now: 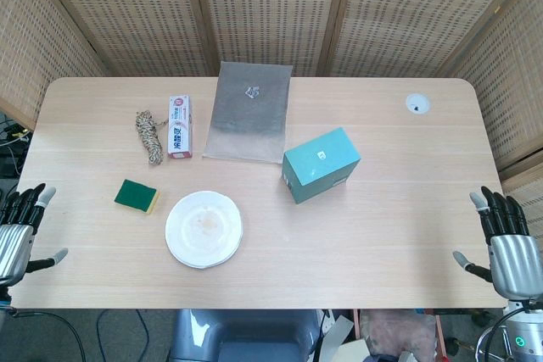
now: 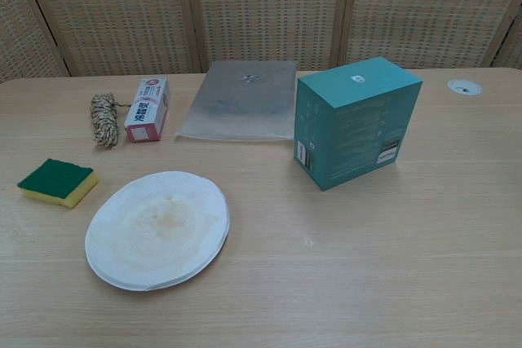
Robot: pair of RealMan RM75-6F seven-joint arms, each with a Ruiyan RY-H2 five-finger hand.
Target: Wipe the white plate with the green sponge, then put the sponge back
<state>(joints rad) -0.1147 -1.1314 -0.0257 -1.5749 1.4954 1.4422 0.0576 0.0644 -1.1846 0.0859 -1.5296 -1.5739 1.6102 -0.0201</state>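
Observation:
A white plate [image 1: 204,228] [image 2: 157,228] with brownish smears lies near the table's front edge, left of centre. The green sponge [image 1: 137,196] [image 2: 58,182], green on top with a yellow base, lies flat just left of the plate, apart from it. My left hand [image 1: 19,225] hangs off the table's left edge with its fingers spread and nothing in it. Off the right edge, my right hand [image 1: 507,242] likewise holds nothing, fingers apart. Neither hand shows in the chest view.
A teal box [image 1: 321,164] [image 2: 357,120] stands right of the plate. Behind lie a grey sheet [image 1: 248,111] [image 2: 239,101], a small red-and-white carton [image 1: 179,126] [image 2: 147,108] and a coil of twine [image 1: 150,135] [image 2: 103,117]. A white round cap [image 1: 417,104] [image 2: 464,86] sits far right.

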